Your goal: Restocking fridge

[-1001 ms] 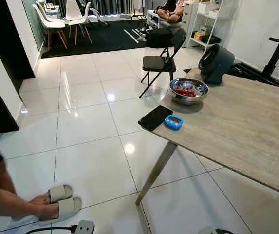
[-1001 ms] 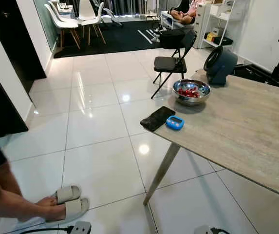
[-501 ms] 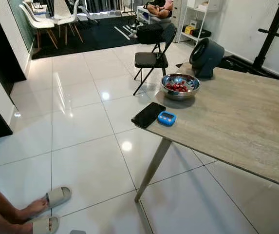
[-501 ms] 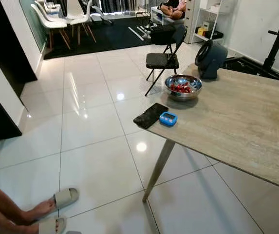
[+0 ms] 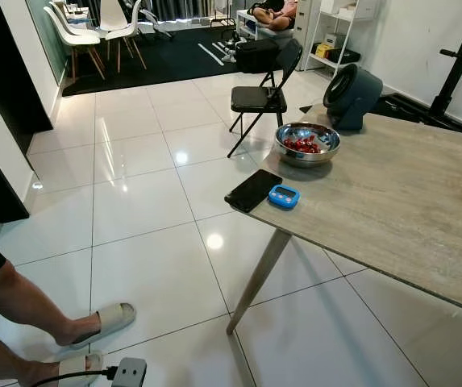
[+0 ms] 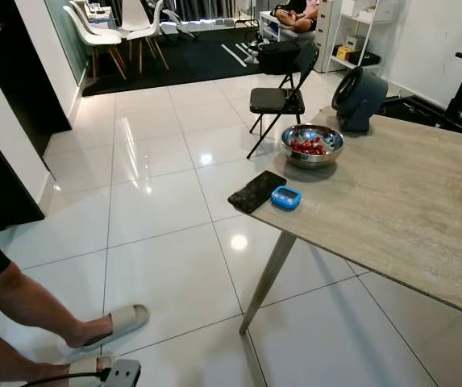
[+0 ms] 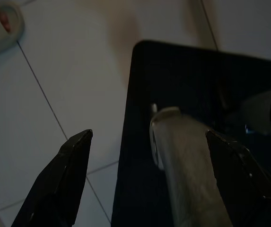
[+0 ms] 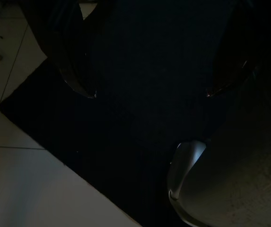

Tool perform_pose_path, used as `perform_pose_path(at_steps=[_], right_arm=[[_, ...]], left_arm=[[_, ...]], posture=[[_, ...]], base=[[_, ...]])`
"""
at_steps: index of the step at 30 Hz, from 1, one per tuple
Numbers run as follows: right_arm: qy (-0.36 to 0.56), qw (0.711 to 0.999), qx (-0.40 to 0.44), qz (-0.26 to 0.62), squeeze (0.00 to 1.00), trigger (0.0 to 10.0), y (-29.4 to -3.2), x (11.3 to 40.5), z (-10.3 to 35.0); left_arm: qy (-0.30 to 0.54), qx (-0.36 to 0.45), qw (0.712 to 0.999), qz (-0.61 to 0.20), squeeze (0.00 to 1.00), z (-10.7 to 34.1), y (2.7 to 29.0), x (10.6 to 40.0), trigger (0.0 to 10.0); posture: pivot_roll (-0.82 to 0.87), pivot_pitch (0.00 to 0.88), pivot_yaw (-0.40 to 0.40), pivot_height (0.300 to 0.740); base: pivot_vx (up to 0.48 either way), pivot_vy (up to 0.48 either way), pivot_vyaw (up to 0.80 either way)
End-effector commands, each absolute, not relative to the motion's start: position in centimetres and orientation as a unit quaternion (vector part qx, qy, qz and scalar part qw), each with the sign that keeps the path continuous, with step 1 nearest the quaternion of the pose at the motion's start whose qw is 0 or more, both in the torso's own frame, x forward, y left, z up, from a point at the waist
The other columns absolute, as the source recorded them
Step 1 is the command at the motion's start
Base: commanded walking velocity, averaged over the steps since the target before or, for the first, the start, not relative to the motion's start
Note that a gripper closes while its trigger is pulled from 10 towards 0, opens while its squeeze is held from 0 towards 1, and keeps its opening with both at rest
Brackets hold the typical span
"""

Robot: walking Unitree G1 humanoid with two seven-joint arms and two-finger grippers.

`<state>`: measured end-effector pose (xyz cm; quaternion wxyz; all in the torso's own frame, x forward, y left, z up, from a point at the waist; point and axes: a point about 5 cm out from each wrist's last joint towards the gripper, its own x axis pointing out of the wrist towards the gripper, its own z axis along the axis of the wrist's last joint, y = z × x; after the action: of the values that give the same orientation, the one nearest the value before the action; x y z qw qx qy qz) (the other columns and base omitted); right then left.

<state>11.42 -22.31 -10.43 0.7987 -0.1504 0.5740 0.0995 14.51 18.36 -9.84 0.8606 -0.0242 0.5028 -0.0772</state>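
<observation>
Nothing looked restocked yet, by my reckoning. Both arms hung idle: the left gripper [image 7: 147,182] gaped, holding nothing, over white tiles and a dark mat; the right gripper [image 8: 149,92] was spread too, empty, in shade. The bowl of red fruit [image 5: 307,147] sat on the table [image 5: 400,201], well ahead of both. No fridge could be made out.

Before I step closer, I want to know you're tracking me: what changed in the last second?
The person's sandalled foot shifted: the feet were side by side, now one is stepped ahead. The rest of the shift is the camera swinging. The bowl of red fruit, black phone and blue timer stayed put on the table. Both grippers hang open, holding nothing.
</observation>
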Motion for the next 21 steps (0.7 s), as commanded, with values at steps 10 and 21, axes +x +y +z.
perform_pose_path(at_steps=[10, 21], right_arm=[[0.554, 0.809, -0.154, 0.122, 0.0, 10.0, -21.8, 13.3, -9.9], [0.538, 0.827, -0.148, 0.068, 0.0, 10.0, -24.0, 14.9, -8.9]], left_arm=[[0.531, -0.024, 0.844, -0.064, 0.0, -10.7, 18.5, 12.1, 10.0], [0.54, -0.009, 0.836, -0.094, 0.0, -10.9, 17.2, 12.0, 10.0]], posture=[[0.03, 0.056, -0.018, 0.74], [-0.03, 0.0, -0.012, 0.74]], base=[[0.0, 0.0, 0.1], [0.0, 0.0, 0.71]])
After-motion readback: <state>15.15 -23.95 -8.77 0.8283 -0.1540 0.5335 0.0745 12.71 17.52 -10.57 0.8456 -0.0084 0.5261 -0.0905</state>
